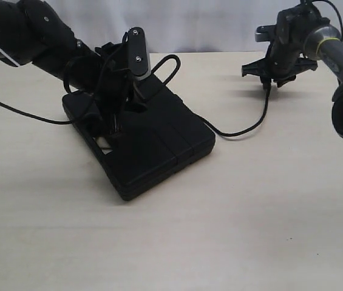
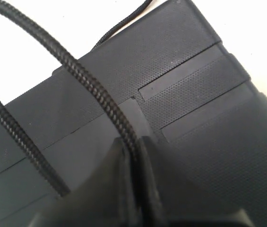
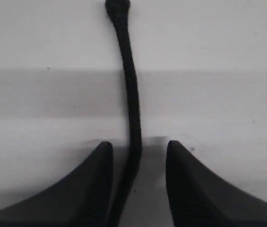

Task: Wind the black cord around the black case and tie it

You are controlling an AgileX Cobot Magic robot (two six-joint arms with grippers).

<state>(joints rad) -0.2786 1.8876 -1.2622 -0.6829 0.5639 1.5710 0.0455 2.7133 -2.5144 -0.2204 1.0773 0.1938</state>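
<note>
The black case [image 1: 159,148] lies flat on the table, left of centre. My left gripper [image 1: 118,121] hovers over its far left part, shut on the black cord [image 2: 100,99]; the braided cord rises from the closed fingertips [image 2: 124,156] in a loop above the ribbed lid [image 2: 194,90]. From the case's right side the cord [image 1: 244,130] runs across the table to my right gripper [image 1: 269,82]. That gripper [image 3: 135,146] is open. The cord [image 3: 131,94] passes between its fingers [image 3: 180,165] without being pinched, and its knotted end [image 3: 117,7] lies beyond.
A loop of the black cord shows above the case, and a thin cable [image 1: 19,112] trails from the left arm over the table. The pale tabletop [image 1: 250,230] stretches in front of and to the right of the case.
</note>
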